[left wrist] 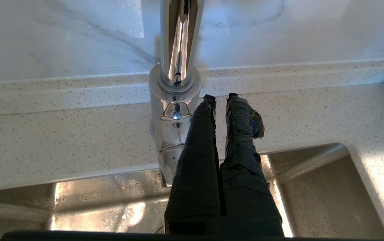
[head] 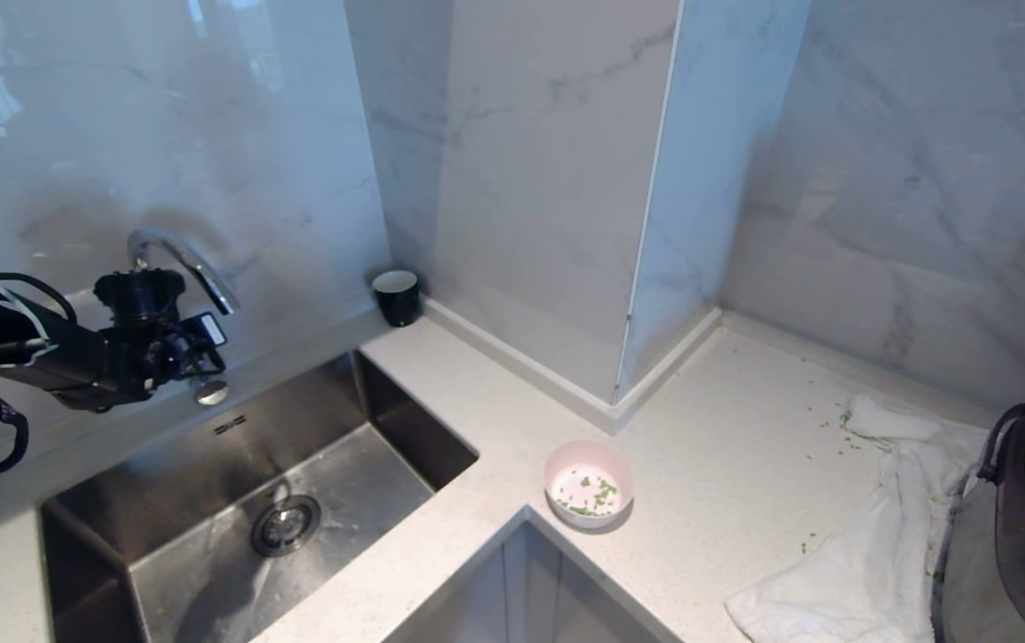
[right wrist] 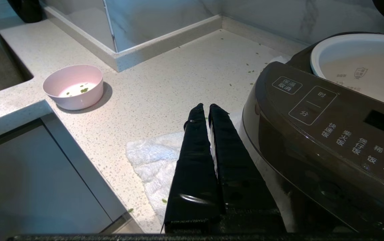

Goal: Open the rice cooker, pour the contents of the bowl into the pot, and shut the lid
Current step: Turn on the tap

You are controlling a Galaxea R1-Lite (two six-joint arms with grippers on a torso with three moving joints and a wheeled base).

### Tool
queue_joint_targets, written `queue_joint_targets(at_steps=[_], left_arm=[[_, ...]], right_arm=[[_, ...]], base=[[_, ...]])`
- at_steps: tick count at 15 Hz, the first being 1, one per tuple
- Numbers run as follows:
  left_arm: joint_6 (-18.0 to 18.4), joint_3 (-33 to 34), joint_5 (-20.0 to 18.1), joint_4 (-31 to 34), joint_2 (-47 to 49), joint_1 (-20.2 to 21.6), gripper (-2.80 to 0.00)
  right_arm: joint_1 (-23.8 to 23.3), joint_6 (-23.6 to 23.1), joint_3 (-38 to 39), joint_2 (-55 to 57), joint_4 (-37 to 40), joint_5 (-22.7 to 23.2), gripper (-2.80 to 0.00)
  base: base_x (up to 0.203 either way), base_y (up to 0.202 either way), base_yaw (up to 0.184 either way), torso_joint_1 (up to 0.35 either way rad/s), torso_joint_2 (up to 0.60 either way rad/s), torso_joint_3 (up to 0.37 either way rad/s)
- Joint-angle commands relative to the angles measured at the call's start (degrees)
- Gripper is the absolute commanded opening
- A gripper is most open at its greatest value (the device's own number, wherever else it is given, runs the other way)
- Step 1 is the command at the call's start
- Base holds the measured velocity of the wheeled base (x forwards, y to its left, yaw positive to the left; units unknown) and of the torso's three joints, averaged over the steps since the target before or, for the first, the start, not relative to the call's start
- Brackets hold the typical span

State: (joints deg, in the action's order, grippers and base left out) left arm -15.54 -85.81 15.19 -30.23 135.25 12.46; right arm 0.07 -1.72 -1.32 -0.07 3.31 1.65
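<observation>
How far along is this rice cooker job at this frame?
Done: the rice cooker stands open, pot exposed. The bowl sits on the counter holding only a few green bits, so pouring looks done. In hand: nothing; the left tool is by the faucet, the right tool empty. Left: closing the lid.

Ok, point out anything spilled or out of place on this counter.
Green bits lie scattered on the counter near the crumpled white towel, outside the bowl. The towel is partly under the rice cooker.

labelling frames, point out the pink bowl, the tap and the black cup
pink bowl [head: 588,483], head view, white inside
tap [left wrist: 175,90], left wrist view, chrome base collar
black cup [head: 396,299], head view, outer wall
</observation>
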Motion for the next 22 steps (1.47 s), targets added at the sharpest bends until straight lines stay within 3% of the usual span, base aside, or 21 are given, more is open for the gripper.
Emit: queue_joint_targets(at_steps=[1, 22], left_arm=[[-0.1, 0.12, 0.11, -0.18, -0.34, 0.02, -2.8], [0.16, 2.58, 0.02, -0.18, -1.13, -0.24, -2.8]], right_arm=[[0.01, 0.04, 0.0, 0.07, 0.03, 0.02, -2.8], [0.01, -0.02, 0.0, 0.07, 0.03, 0.02, -2.8]], base=[[0.0, 0.0, 0.0, 0.0, 0.0, 0.0], [0.0, 0.0, 0.0, 0.0, 0.0, 0.0]])
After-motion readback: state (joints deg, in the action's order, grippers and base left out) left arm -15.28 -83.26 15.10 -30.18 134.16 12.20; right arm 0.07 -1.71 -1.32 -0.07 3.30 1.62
